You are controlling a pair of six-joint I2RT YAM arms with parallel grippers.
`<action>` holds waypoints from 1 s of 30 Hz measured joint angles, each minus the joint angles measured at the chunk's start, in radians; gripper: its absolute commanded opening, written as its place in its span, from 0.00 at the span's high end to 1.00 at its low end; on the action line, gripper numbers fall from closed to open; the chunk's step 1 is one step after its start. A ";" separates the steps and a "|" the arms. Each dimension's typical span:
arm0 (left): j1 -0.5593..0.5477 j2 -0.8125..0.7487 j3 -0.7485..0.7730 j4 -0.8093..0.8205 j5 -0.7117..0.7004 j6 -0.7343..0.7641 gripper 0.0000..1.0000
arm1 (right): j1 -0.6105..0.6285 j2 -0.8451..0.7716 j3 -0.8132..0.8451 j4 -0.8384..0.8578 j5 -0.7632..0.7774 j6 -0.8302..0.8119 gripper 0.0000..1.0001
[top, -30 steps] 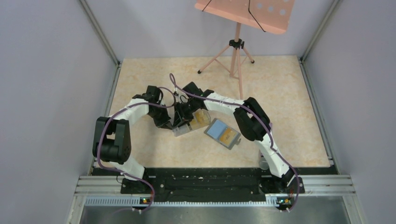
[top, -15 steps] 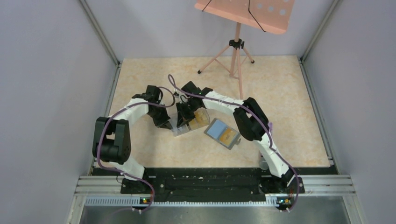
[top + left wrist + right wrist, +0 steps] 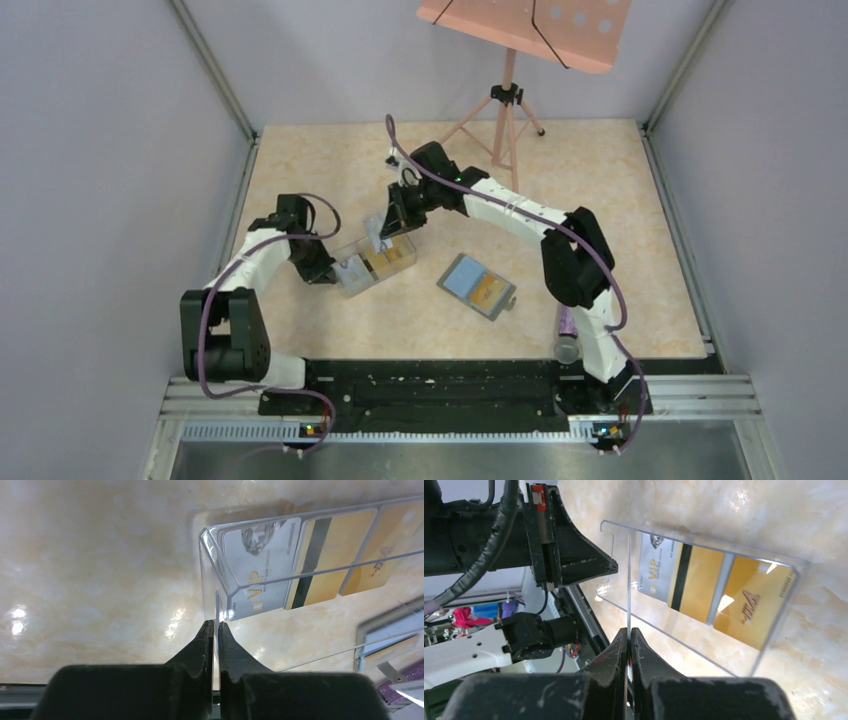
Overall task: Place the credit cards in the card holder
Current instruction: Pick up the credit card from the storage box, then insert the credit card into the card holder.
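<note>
A clear plastic box (image 3: 372,262) lies on the table left of centre. It holds a whitish VIP card (image 3: 260,565), a yellow card with a black stripe (image 3: 325,560) and an orange card (image 3: 395,540). My left gripper (image 3: 326,272) is shut on the box's near-left wall (image 3: 216,611). My right gripper (image 3: 386,226) is shut on a whitish card, seen edge-on, and the same cards (image 3: 696,585) show behind it. The dark-grey card holder (image 3: 477,286) lies open to the right, with a pale blue and an orange card in it.
A pink music stand (image 3: 510,100) on a tripod stands at the back centre. A purple cylinder (image 3: 567,335) lies by the right arm's base. Grey walls and metal rails close in the table on the left and right. The card holder's edge (image 3: 380,624) shows low right in the left wrist view.
The box has slid left and away from the card holder. My left arm drew back left with its wall; my right gripper moved toward the back, with a whitish card now in it.
</note>
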 measured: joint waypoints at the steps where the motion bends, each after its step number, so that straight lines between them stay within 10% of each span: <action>1: 0.010 -0.021 -0.007 -0.007 -0.004 0.000 0.83 | -0.009 -0.016 -0.013 0.014 -0.003 0.005 1.00; 9: 0.022 -0.198 -0.006 -0.008 0.028 0.011 0.49 | -0.075 -0.106 -0.146 0.117 -0.053 0.066 1.00; 30: -0.039 -0.333 -0.080 0.634 0.715 -0.265 0.54 | -0.123 -0.319 -0.507 0.785 -0.404 0.620 1.00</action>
